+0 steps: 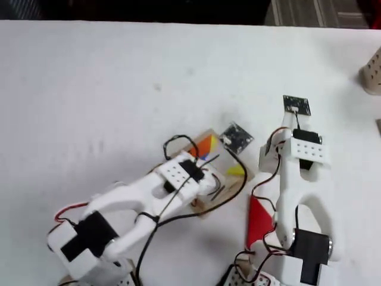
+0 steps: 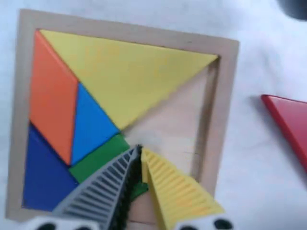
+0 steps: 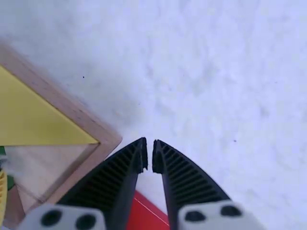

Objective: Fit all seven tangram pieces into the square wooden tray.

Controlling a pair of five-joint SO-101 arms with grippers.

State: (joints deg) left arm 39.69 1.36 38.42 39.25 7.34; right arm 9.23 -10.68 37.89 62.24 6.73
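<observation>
1. Status: The tray (image 2: 129, 33) lies on the surface (image 1: 119, 89) under the left arm. I count five pieces seated in it: yellow triangle (image 2: 124, 76), orange piece (image 2: 50, 96), light blue triangle (image 2: 91, 124), dark blue triangle (image 2: 43, 172) and green piece (image 2: 96, 160).
2. Remaining: The red triangle (image 2: 290, 120) lies flat on the surface outside the tray, beside the right arm. I cannot locate a seventh piece.
3. Left tool (image 2: 139, 152): Its fingers are pressed together at the tips, which rest at the edge of the green piece. I judge it to be nudging that piece, not pinching it.
4. Right tool (image 3: 148, 155): Its fingers are closed to a thin slit and hold nothing. It hangs above the surface just off a tray corner, with the red triangle below it.
5. Step in hand: I judge this to be seating the green piece against its neighbours, to free the bare pocket (image 2: 177, 124).
6. Next move: The red triangle needs lifting, turning to match the pocket, and lowering flat once the left tool is out of the way.
</observation>
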